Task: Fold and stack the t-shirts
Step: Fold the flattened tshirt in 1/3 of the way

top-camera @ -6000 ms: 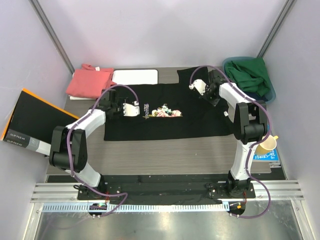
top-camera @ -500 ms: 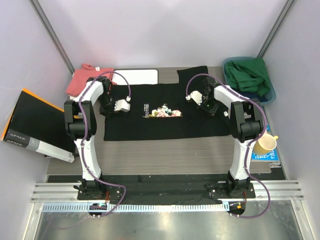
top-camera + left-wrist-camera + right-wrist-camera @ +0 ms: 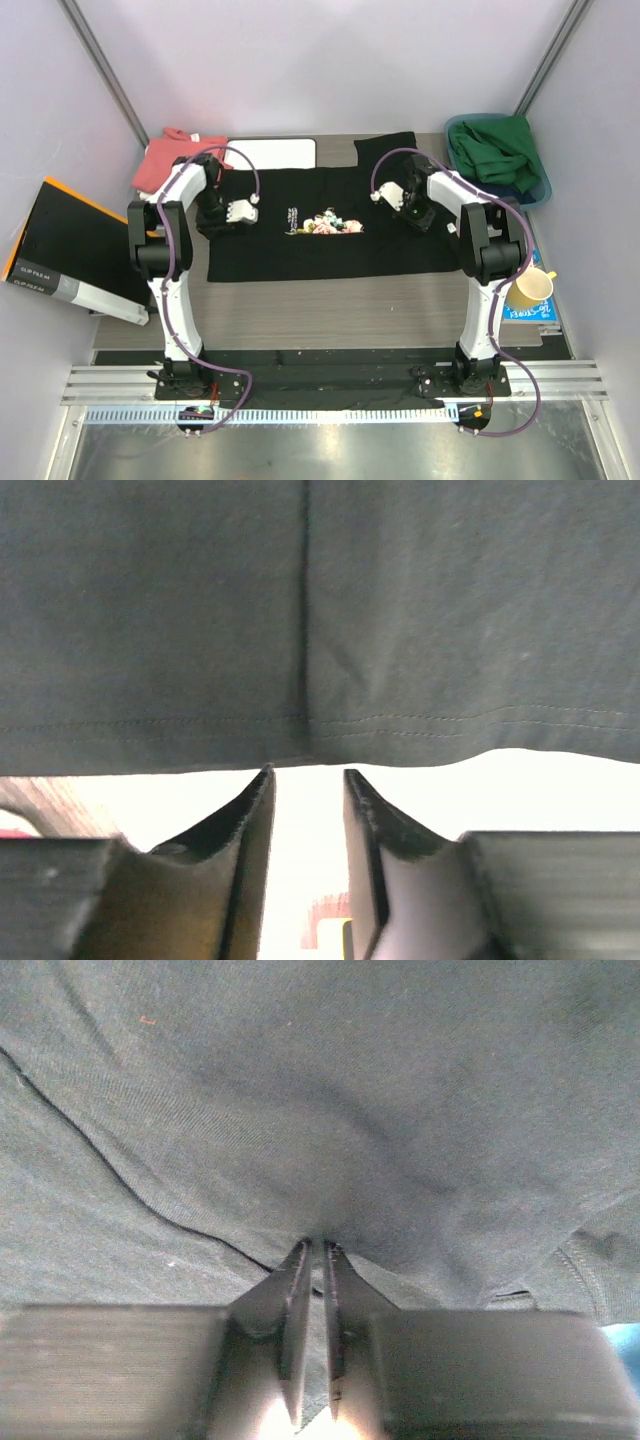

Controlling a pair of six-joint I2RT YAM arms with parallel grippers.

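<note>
Fingers (image 3: 235,860) of the left gripper (image 3: 305,775) stand a little apart. We see a clear gap between them and nothing in it. A stitched hem of the black t-shirt (image 3: 320,610) lies just beyond the tips, not between them. Under the fingers is a pale, washed-out surface.

Right gripper (image 3: 316,1245): its fingers (image 3: 295,1310) are nearly together, with only a thin slit between. The black cloth puckers right at the tips. We cannot tell whether a fold is pinched there or only touching.

From the top view, the black t-shirt lies spread flat across the middle of the table (image 3: 330,310), toward its far edge, with the flower print and white lettering face up near the centre. One sleeve sticks out at the far right of the shirt. The left gripper is low over the shirt's left part, the right gripper low over its right part.

The salmon-pink t-shirt (image 3: 165,160) sits folded at the far left corner of the table, beside a white board (image 3: 270,152).

Also noted:
- A blue bin (image 3: 540,185) holding green cloth (image 3: 495,150) is at the far right corner.
- A yellow cup (image 3: 530,290) is by the right edge.
- A flat black box with an orange edge (image 3: 60,240) leans off the left edge.
</note>
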